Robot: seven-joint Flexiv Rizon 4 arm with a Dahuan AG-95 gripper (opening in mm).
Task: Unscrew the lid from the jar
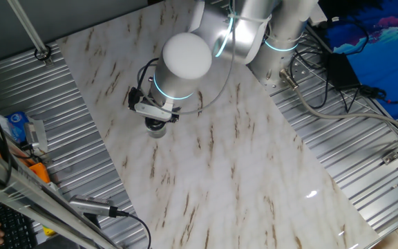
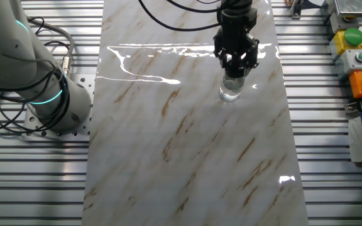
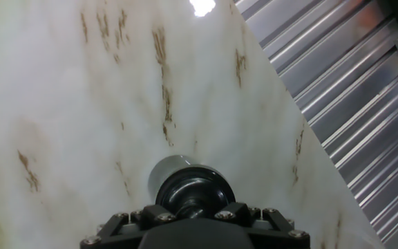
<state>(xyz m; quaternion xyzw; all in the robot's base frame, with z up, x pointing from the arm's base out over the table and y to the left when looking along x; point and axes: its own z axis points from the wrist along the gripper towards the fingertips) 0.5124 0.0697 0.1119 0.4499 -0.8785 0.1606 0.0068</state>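
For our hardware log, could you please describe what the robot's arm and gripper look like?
The arm has thick silver-grey rounded segments with glowing cyan rings at the joints and a white round end cap. Black cables loop around its base and wrist. The gripper is black, with screw heads along its housing.

Silver-white arm (image 1: 185,59), cyan light rings, black tool (image 2: 235,53), black cables

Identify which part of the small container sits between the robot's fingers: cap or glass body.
The small round black screw cap; the fingers straddle it, while the clear glass jar beneath stands exposed.
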